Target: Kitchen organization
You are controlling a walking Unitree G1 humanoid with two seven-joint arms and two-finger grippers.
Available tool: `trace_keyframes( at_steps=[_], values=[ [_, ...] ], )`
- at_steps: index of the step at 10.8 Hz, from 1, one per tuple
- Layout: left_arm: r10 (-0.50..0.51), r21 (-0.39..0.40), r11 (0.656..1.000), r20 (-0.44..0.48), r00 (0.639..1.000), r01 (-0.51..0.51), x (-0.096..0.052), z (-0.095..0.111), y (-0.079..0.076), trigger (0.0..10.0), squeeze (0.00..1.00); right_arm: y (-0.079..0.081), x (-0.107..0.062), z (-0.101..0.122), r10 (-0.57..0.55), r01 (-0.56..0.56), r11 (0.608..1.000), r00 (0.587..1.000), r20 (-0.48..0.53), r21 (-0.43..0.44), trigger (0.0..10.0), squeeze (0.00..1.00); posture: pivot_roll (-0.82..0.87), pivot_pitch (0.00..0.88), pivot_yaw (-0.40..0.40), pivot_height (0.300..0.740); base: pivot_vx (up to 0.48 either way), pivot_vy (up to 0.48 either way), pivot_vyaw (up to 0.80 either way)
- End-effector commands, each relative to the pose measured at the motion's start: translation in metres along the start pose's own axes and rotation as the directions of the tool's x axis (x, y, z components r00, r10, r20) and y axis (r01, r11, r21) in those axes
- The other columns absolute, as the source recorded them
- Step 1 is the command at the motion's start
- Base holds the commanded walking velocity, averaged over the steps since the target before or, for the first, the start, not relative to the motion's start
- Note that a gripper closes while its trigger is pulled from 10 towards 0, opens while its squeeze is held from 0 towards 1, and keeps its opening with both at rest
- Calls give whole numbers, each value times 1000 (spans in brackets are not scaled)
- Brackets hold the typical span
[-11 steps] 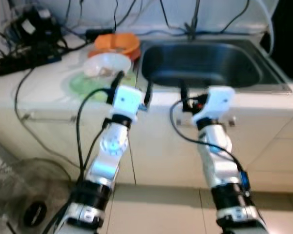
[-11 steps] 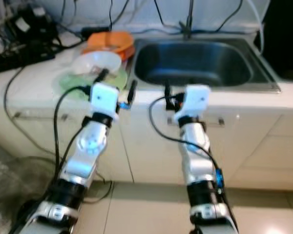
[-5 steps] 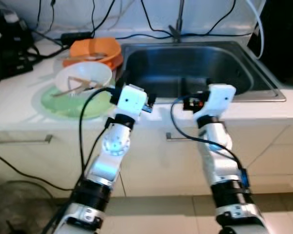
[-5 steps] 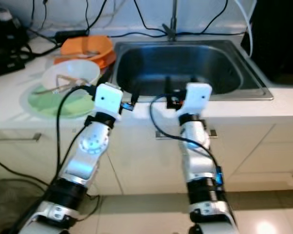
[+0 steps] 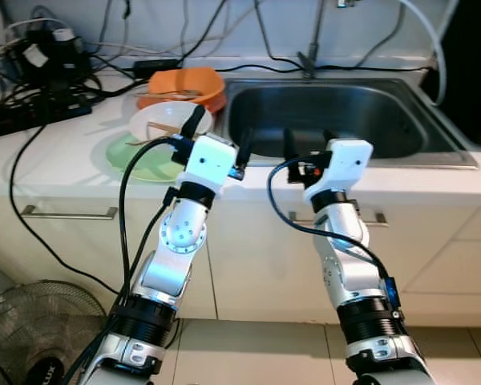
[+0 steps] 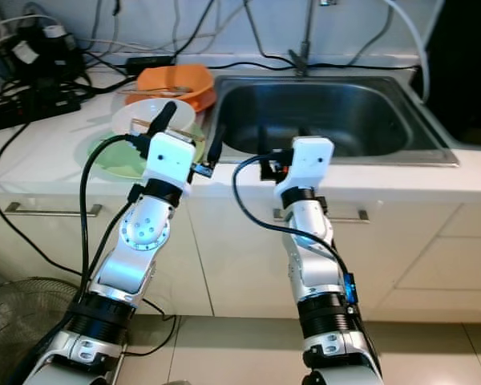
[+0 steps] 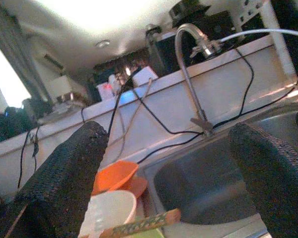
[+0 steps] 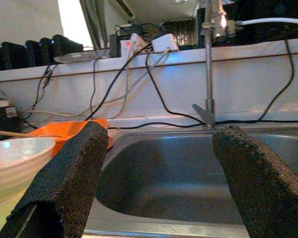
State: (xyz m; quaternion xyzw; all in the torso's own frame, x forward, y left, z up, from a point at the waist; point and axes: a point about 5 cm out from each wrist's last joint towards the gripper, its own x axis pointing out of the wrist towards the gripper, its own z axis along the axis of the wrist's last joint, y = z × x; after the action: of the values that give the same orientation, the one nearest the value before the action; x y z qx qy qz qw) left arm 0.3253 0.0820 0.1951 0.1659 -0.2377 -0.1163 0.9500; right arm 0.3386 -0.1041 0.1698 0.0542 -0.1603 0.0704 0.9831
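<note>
- I hold my left gripper [image 5: 218, 136] up at the front edge of the white counter [image 5: 64, 160], its two black fingers spread wide apart and pinching nothing.
- One left finger [image 5: 193, 122] rises in front of the white bowl [image 5: 164, 120]; the other stands by the sink's front left corner.
- My right gripper [image 5: 307, 143] is raised at the sink's front rim, its fingers also spread and empty.
- The stainless steel sink [image 5: 337, 120] is set into the counter's right half, with a faucet [image 7: 188, 59] at its back edge.
- The white bowl sits on a green plate [image 5: 144, 160], just left of the sink near the counter's front edge; a wooden stick [image 5: 167, 130] lies across the bowl.
- An orange bowl [image 5: 184, 83] sits behind the white one, touching or nearly touching it, toward the counter's back edge beside the sink's back left corner.
- Black cables [image 5: 184, 60] trail along the counter's back edge, and a black power strip [image 5: 28, 112] lies at the far left corner.
- A wire fan [image 5: 32, 321] stands on the floor below the counter's left end.
- Drawer handles [image 5: 68, 213] run across the cabinet front under the counter.
</note>
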Motion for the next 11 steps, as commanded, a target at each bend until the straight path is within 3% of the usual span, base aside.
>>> trace_keyframes(
  at_steps=[1,3,6,11],
  values=[
    [-28,33,999,-11,1000,29,-2,-1,0,10000,0,0,1,1,-1,1,1000,1000,7,16,10000,0,88,0,41,740,0,0,0],
    [-48,56,997,-43,998,50,-3,-5,-1,10000,0,1,1,0,-2,2,1000,1000,1,18,10000,0,86,0,43,740,0,0,0],
    [-39,153,987,-109,993,55,-3,-14,6,10000,0,-1,0,-2,-5,5,1000,1000,-7,17,10000,0,86,0,43,740,0,0,0],
    [-60,375,921,-137,989,108,10,-16,12,10000,0,0,-1,-3,-8,8,1000,1000,-8,21,10000,0,85,0,45,740,0,0,0]
  ],
)
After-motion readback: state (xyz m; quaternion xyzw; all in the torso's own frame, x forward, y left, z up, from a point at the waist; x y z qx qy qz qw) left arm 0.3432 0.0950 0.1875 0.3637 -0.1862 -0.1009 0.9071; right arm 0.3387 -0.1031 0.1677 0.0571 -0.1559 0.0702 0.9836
